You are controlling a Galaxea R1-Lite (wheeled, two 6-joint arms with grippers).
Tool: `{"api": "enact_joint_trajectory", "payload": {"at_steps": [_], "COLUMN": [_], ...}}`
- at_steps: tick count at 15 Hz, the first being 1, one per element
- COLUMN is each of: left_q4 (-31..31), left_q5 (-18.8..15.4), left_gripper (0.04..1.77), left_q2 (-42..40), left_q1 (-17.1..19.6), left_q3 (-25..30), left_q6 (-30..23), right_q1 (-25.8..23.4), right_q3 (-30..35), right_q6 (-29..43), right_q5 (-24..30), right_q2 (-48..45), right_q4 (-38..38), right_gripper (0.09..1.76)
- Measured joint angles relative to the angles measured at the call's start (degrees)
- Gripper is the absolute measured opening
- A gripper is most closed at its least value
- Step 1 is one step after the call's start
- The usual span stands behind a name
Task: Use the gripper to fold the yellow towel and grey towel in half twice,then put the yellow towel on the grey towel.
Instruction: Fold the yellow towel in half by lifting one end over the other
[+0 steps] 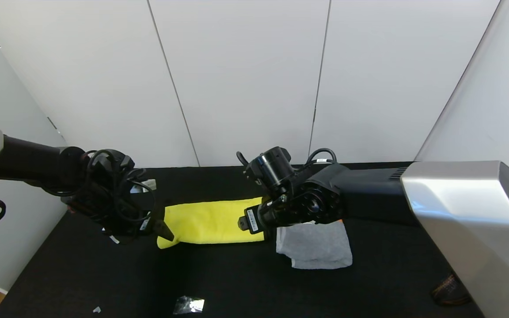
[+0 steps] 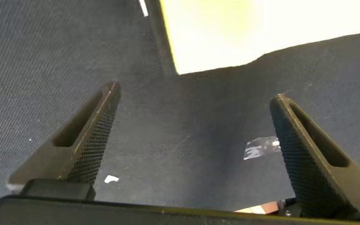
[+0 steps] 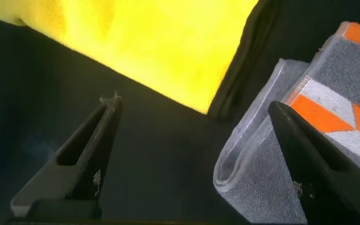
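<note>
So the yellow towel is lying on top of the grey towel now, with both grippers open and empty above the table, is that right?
Not quite. The yellow towel lies beside the grey towel on the black table, not on it; the head view shows them side by side. The rest holds: the left gripper and the right gripper are both open and empty.

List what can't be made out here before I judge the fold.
- Yellow towel: both ends hidden in the head view by the left hand and right hand; cut off by the frame edge in both wrist views.
- Grey towel: far edge hidden behind the right arm; layer count unclear.
</note>
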Motion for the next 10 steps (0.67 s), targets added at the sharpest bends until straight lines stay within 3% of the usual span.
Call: {"api": "enact_joint_trajectory", "payload": {"at_steps": [2, 7, 10], "left_q4": [0.09, -0.07, -0.4], "left_q5": [-2.08, -2.33, -3.32], "left_gripper": [1.69, 1.7, 1.7], "left_q2": [0.02, 0.69, 1.93], "left_q1": [0.54, 1.66, 1.72], "left_q3": [0.09, -0.13, -0.6], "left_q6": [0.0, -0.22, -4.49], "right_q1": [0.04, -0.79, -1.07], "right_q3": [1.99, 9.13, 10.39], "right_q6": [-0.11, -0.51, -0.46], "right_q5": [0.59, 5.4, 5.81], "right_q2": [-1.07, -6.28, -8.48], "right_q4": [-0.11, -0.74, -0.5], "right_gripper": [1.69, 1.7, 1.7]}}
